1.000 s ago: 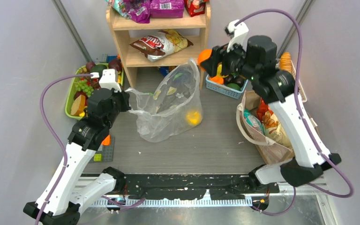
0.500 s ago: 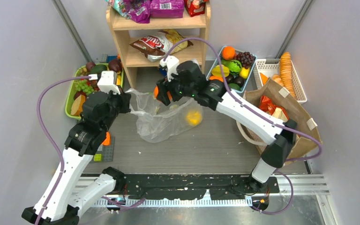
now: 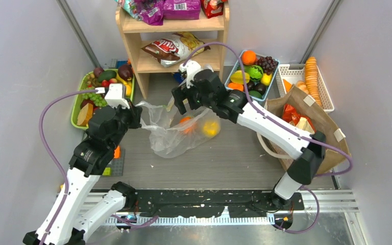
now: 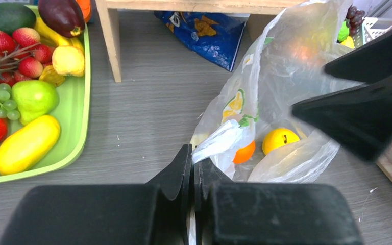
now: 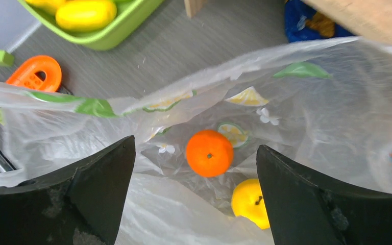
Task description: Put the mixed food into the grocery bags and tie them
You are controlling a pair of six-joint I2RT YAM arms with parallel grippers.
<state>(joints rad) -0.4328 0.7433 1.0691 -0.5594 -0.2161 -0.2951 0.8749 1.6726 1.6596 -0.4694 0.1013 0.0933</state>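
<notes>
The grey wood-grain tabletop [image 3: 224,158] carries a thin clear crinkly plastic bag [image 3: 168,140] at its centre. At 10 o'clock lies a shallow green plastic tray [image 4: 86,76]. At 12 stands a pale wooden shelf unit [image 3: 132,56] with a glossy blue snack packet [image 4: 204,30] beneath it. A blue plastic basket [image 3: 272,81] sits at 1, a white lattice basket [image 3: 295,68] at 2 — and a tan-brown burlap tote [image 3: 332,127] at 3. A small dark flat plate [image 3: 113,166] lies at 8.

The clear bag [image 3: 168,139] was thin, glossy, crinkled plastic film; the orange [image 5: 209,152] and lemon [image 5: 250,203] inside looked smooth with a slight sheen. The tote [image 3: 332,125] looked matt tan, paper or coarse cloth, the shelf [image 3: 184,24] pale bare wood, the tray [image 4: 86,76] smooth green plastic, the table [image 3: 235,153] matt grey with wood grain
</notes>
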